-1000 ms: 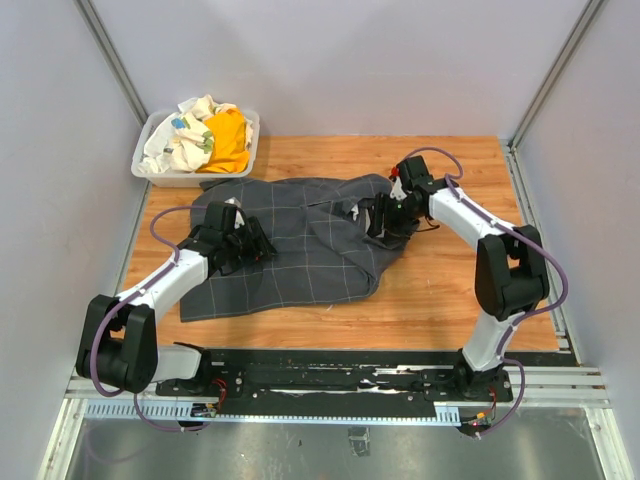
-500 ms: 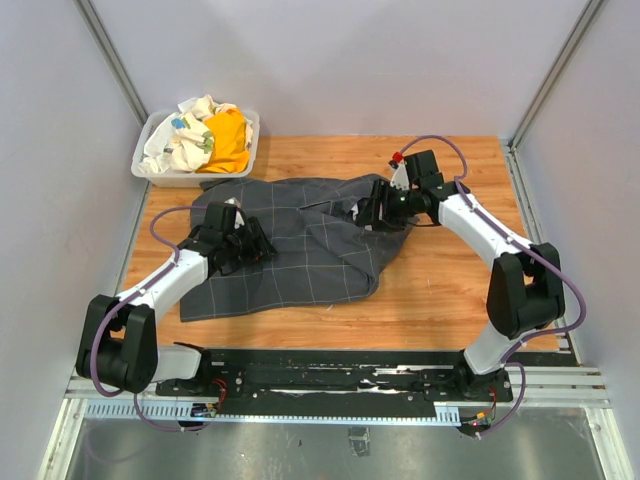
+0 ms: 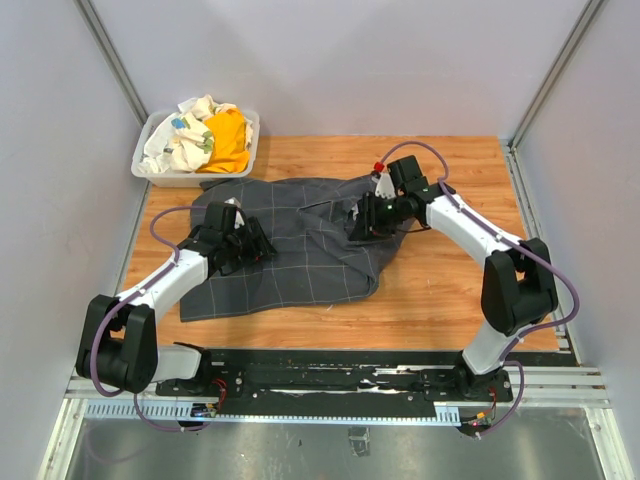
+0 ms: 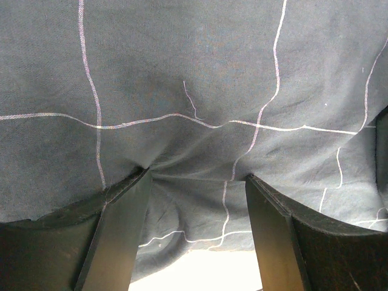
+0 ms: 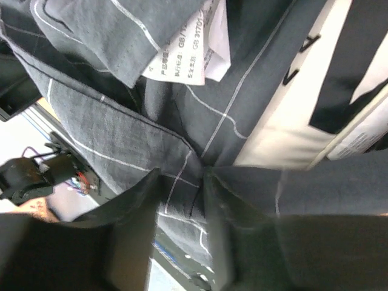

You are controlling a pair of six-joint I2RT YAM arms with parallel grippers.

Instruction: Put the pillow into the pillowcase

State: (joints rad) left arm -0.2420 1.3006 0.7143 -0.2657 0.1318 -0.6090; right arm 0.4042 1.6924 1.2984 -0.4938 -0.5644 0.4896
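Two arms on the cloth, so let's sweep across. Far left, at the back corner, the bin [image 3: 150, 172] with its heap of spare cloths [image 3: 205, 138], out of play. Next, the left gripper [image 3: 248, 246], down on the left half of the case [image 3: 300, 255], fingers [image 4: 118, 230] spread wide and the tips pressed into the grey fabric. The wrist view shows the grid lines puckering between them, nothing clamped. It looks like an anchor, pinning that end to the table [image 3: 450, 285]. The case itself lies across the middle, rumpled, its far edge near the bin, its right end bunched up. And there's the right gripper [image 3: 363, 219], at that bunched right end, fingers closing on a fold of the case, not yet nipped between them. A white care label [image 5: 189, 56] hangs just above the fingertips. Right of the fold, in that wrist view, a cream-white face with what looks like a seamed edge shows through the mouth: that, I'd say, is the pillow [image 5: 276, 136], sitting inside the opening. From above no pillow lies out on the wood at all, so I judge it mostly in. What's left, by my reading: draw the mouth over that last exposed part, let go, flatten the case. How deep the pillow reaches toward the left end I can't tell; the fabric hides it.
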